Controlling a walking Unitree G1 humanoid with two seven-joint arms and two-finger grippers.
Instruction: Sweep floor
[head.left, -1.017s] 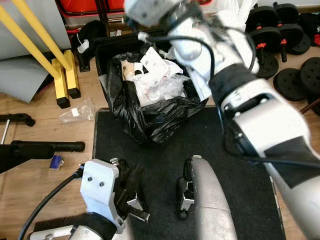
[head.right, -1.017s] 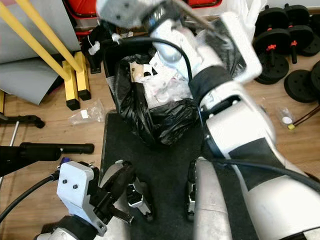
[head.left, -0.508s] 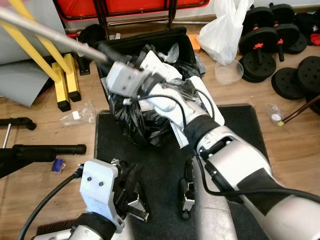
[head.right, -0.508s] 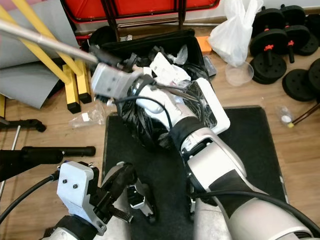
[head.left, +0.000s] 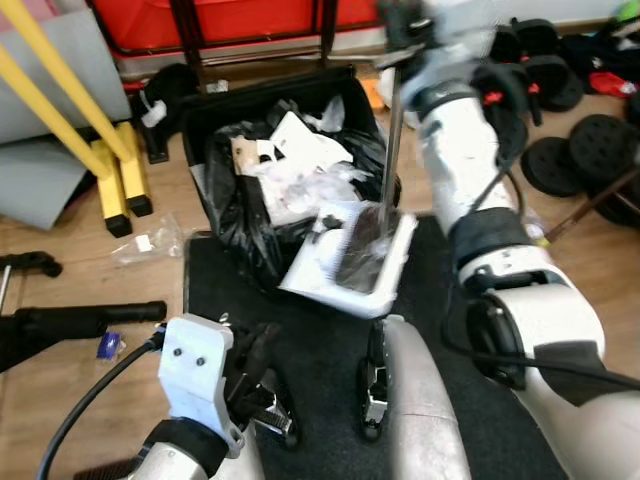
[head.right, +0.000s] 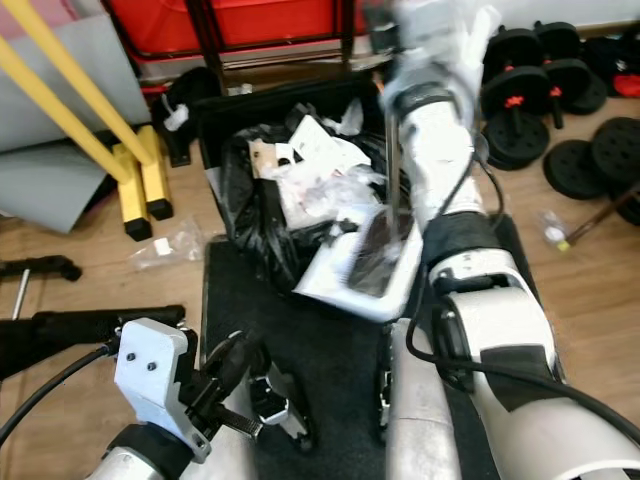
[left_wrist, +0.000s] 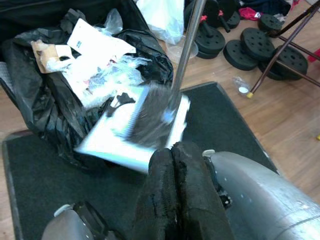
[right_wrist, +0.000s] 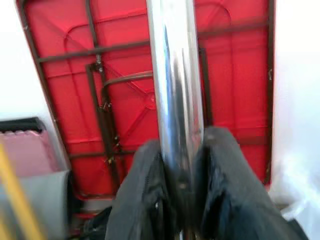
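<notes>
We clench our right gripper (right_wrist: 177, 200) around the metal handle (head.left: 392, 140) of the white dustpan (head.left: 355, 262), which hangs tilted at the front edge of the black rubbish bag (head.left: 250, 215), while our left gripper (left_wrist: 172, 185) idles pressed shut above the dark mat (head.left: 300, 340).

This looks like a home gym or storage room. Round black weight plates (head.left: 610, 140) and dumbbells lie on the light wooden floor (head.left: 60, 260). A flat black rubber mat (head.left: 320, 340) lies nearby, and a folded red table (right_wrist: 125, 75) leans against the wall.
</notes>
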